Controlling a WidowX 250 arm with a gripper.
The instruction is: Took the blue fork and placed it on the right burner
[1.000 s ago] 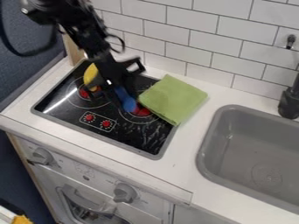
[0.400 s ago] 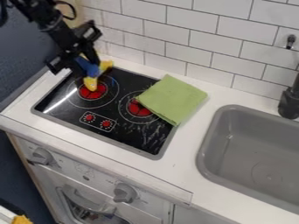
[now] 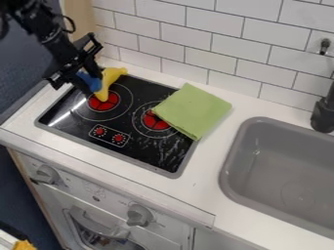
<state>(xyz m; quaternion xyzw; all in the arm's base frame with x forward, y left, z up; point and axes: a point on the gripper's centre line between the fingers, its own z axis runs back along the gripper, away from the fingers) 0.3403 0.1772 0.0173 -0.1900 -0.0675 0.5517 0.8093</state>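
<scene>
The black gripper point(image 3: 87, 85) hangs over the stove's back left corner, shut on the blue fork point(image 3: 94, 84). The fork's blue part shows between and just right of the fingers, beside a yellow banana-like toy. The right burner point(image 3: 156, 121), red with white rings, lies bare except where the green cloth overlaps its upper right edge. How high the fork hangs above the stove is hard to tell.
The yellow toy point(image 3: 110, 82) lies from the left burner point(image 3: 104, 101) to the stove's back edge. A folded green cloth point(image 3: 194, 111) covers the stove's right back corner. The grey sink point(image 3: 239, 164) is at the right, below a black faucet point(image 3: 323, 113).
The gripper has moved from the right burner up and left to the left burner, taking the blue fork along, then slightly farther left. The yellow toy now shows more fully.
</scene>
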